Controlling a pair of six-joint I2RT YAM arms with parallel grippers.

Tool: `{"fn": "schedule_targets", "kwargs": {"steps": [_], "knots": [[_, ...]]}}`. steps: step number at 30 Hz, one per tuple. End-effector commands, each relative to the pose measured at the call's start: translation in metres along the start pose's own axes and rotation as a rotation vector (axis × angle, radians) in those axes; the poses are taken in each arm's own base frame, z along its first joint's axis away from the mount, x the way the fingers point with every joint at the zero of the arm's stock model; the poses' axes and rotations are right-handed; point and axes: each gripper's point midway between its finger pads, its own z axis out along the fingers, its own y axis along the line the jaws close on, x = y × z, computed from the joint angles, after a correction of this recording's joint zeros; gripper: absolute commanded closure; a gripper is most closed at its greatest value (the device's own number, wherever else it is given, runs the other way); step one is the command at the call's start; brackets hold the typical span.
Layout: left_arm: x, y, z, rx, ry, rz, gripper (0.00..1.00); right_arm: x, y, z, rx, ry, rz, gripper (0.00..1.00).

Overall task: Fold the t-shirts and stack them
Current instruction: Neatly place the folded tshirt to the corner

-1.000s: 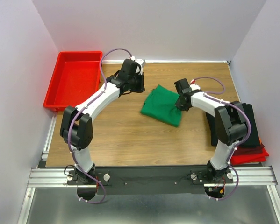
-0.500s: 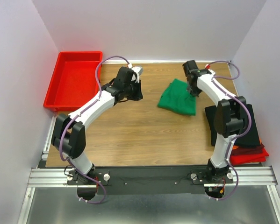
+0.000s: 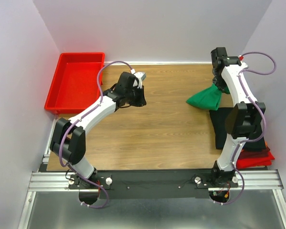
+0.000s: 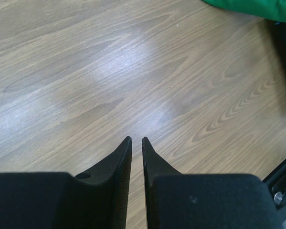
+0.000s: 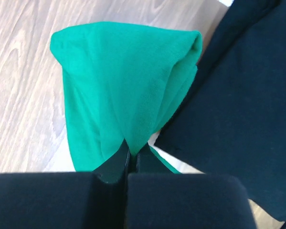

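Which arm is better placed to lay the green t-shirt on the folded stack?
Right. The right gripper pinches the green t-shirt beside the black shirt; the left gripper hangs empty over the table, far away.

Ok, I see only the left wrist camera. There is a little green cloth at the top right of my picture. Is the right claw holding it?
Observer: Yes. The right wrist view shows the right claw shut on a fold of the green t-shirt.
Operator: Where is it now?
Observer: In the top view, at the far right, bunched up toward the claw, just beyond a pile.
Operator: What is in the pile?
Observer: A folded black t-shirt on top, a red t-shirt sticking out beneath it.
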Motion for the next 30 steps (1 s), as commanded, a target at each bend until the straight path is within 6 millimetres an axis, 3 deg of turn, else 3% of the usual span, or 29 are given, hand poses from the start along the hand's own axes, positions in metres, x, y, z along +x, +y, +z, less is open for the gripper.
{"fn": "schedule_targets", "kwargs": {"steps": [1,9,16,30], "knots": [[-0.009,-0.015,-0.011,0.06,-0.041,0.02,0.78,-0.026,-0.024,-0.004,0.055,-0.031,0.025,1.0],[-0.009,-0.017,-0.014,0.069,-0.046,0.022,0.78,-0.053,-0.045,-0.012,0.044,-0.033,0.07,0.99],[-0.009,-0.017,-0.011,0.078,-0.044,0.023,0.78,-0.081,-0.063,-0.031,0.012,-0.069,0.122,1.0],[-0.008,-0.018,-0.008,0.083,-0.038,0.02,0.78,-0.116,-0.091,-0.065,-0.02,-0.134,0.178,1.0]]}}
